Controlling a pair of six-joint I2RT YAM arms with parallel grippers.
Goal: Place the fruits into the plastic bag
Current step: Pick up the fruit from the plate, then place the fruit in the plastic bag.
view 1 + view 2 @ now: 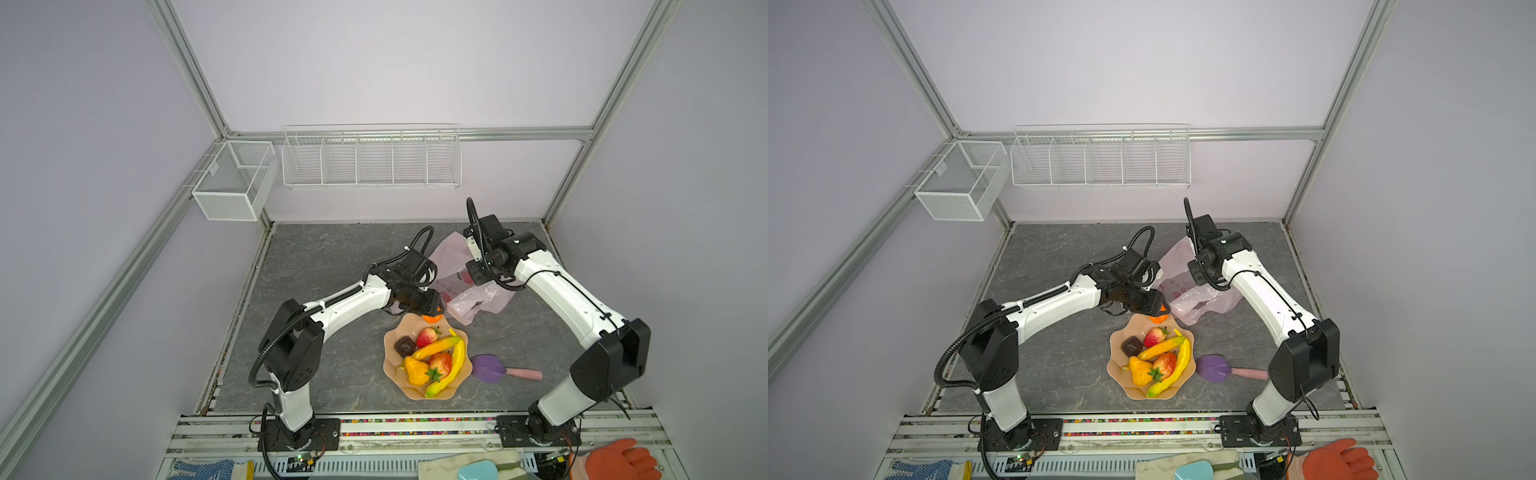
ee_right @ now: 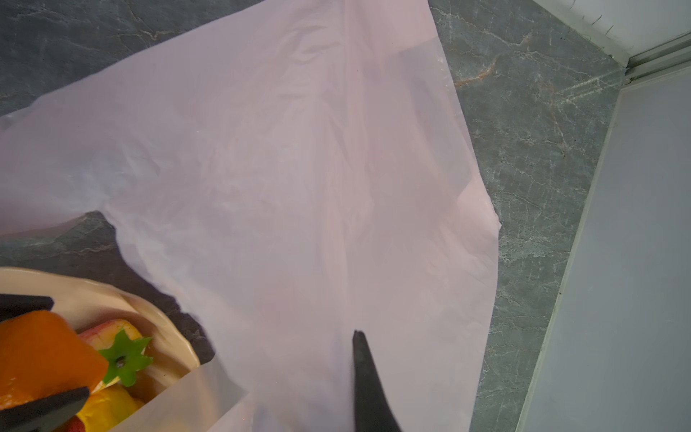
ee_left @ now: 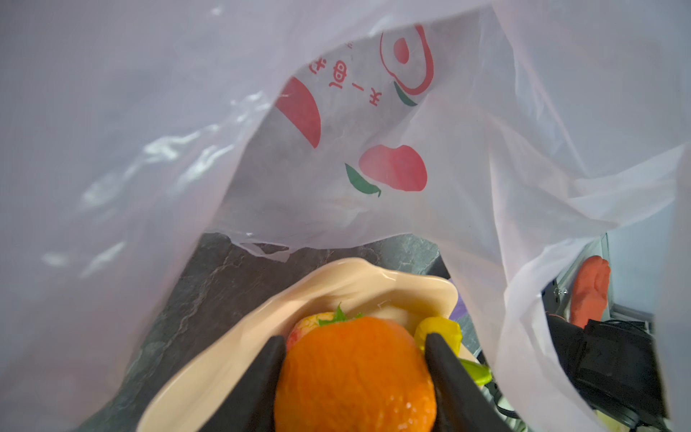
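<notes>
My left gripper (image 3: 354, 338) is shut on the orange tangerine (image 3: 355, 374), held just above the far rim of the peach bowl (image 1: 390, 365); in both top views it shows as tangerine (image 1: 432, 318) (image 1: 1158, 318). Right beyond it lies the pale pink plastic bag (image 1: 482, 301) (image 3: 374, 131), its film lifted by my right gripper (image 2: 355, 334), which is shut on the bag; only one finger shows through the film. In the bowl lie two bananas (image 1: 436, 347), two strawberries (image 1: 427, 336), a pear (image 1: 417, 371) and a dark round fruit (image 1: 405, 345).
A purple paddle (image 1: 490, 368) with a pink handle lies right of the bowl. White wire baskets (image 1: 370, 160) hang on the back wall and a mesh box on the left wall. An orange glove (image 1: 619, 461) rests beyond the table's front rail.
</notes>
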